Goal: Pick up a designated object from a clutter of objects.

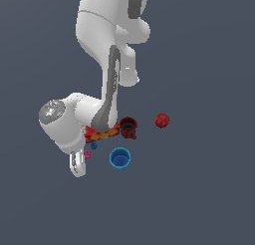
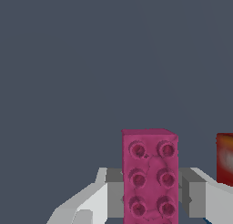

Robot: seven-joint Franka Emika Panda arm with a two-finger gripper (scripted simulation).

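Note:
The pink studded brick (image 2: 149, 177) lies lengthwise between my two fingers in the wrist view, with a grey pad (image 2: 114, 191) against each long side. My gripper (image 2: 150, 193) is shut on the brick, low at the floor. In the exterior view the brick (image 1: 87, 154) shows as a small magenta spot beside the white hand, and the gripper (image 1: 82, 162) sits at the exterior view's left of the clutter. The fingertips can be seen there below the hand.
The red cracker box (image 1: 102, 134) lies partly behind the arm, and its edge shows in the wrist view (image 2: 224, 157). A tiny blue brick (image 1: 93, 146), a blue cup (image 1: 120, 158), a dark-red mug (image 1: 128, 127) and a red fruit (image 1: 162, 120) stand nearby.

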